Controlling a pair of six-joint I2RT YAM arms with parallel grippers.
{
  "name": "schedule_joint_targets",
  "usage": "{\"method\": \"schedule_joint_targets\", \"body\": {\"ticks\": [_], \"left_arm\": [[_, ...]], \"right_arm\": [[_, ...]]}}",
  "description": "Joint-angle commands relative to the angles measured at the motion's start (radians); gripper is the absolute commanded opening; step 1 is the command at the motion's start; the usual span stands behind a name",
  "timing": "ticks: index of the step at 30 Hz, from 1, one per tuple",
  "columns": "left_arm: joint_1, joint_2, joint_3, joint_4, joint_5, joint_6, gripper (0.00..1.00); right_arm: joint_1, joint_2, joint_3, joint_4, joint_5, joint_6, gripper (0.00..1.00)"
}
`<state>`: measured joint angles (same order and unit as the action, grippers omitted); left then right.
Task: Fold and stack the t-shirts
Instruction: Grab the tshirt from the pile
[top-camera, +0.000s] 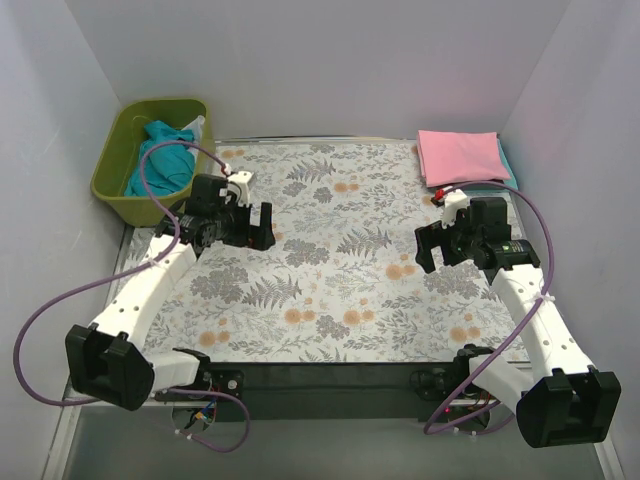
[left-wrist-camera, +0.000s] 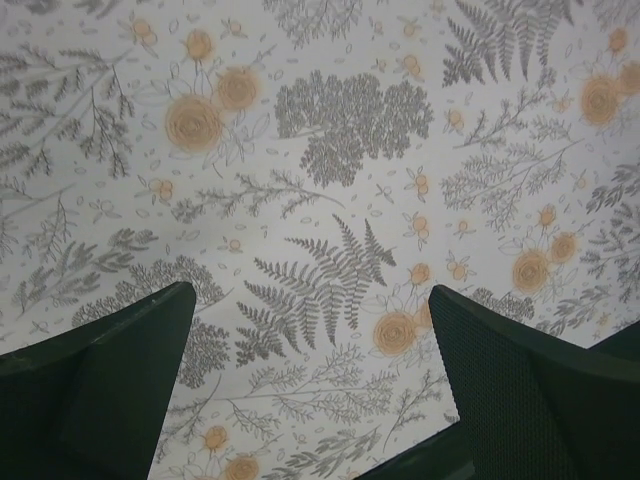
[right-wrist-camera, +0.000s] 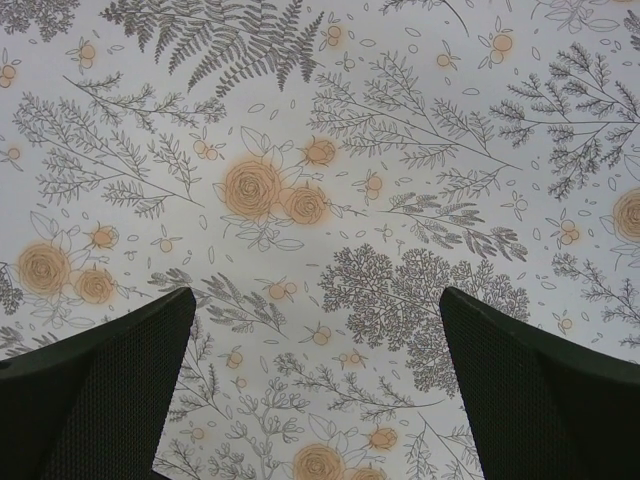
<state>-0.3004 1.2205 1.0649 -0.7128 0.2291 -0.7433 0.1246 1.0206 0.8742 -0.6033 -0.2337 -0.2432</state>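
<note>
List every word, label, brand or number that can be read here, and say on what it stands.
None can be read.
The floral table cloth, the folded pink t-shirt, the teal t-shirt and the olive-green tub show no print.
A green spot on the right arm is too small to read.

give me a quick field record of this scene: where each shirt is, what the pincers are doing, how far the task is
teal t-shirt: bunched up inside the olive-green tub, far left
pink t-shirt: folded flat at the far right corner, a teal edge showing beneath it
left pincer: open, empty, above the floral cloth near the tub
right pincer: open, empty, above the cloth just in front of the pink t-shirt
progress: pink one folded; teal one in the tub not yet picked up
</note>
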Motion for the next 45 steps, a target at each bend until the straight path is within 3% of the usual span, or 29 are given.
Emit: {"method": "schedule_joint_targets", "body": {"ticks": [1, 5, 8, 12, 16, 24, 31, 37, 42, 45], "left_arm": [[0.024, 0.054, 0.186, -0.001, 0.019, 0.005, 0.98], [0.079, 0.204, 0.452, -0.005, 0.016, 0.002, 0.98], [0.162, 0.347, 0.669, -0.008, 0.019, 0.007, 0.98], [0.358, 0.555, 0.936, 0.002, 0.045, -0.021, 0.98], [0.437, 0.771, 1.150, 0.013, -0.020, -0.004, 0.98], [0.589, 0.964, 1.185, 0.154, -0.106, -0.011, 0.92], [0.609, 1.079, 1.172, 0.214, -0.178, 0.053, 0.90], [0.610, 1.145, 1.152, 0.292, -0.145, 0.038, 0.84], [0.612, 1.202, 1.204, 0.323, -0.071, 0.001, 0.63], [0.610, 1.222, 1.235, 0.320, -0.050, -0.008, 0.60]], "right_arm": [[-0.003, 0.001, 0.029, 0.034, 0.045, -0.007, 0.98], [-0.003, 0.028, 0.038, 0.040, 0.008, -0.034, 0.98], [-0.005, 0.047, 0.049, 0.037, -0.026, -0.068, 0.98], [-0.005, 0.084, 0.080, 0.028, -0.012, -0.079, 0.98], [-0.003, 0.125, 0.098, 0.027, -0.041, -0.073, 0.98], [-0.008, 0.199, 0.121, 0.025, -0.046, -0.056, 0.98], [-0.010, 0.233, 0.117, 0.027, -0.061, -0.056, 0.98], [-0.011, 0.245, 0.100, 0.025, -0.053, -0.056, 0.98], [-0.013, 0.262, 0.108, 0.027, -0.049, -0.056, 0.98], [-0.014, 0.268, 0.111, 0.027, -0.047, -0.054, 0.98]]}}
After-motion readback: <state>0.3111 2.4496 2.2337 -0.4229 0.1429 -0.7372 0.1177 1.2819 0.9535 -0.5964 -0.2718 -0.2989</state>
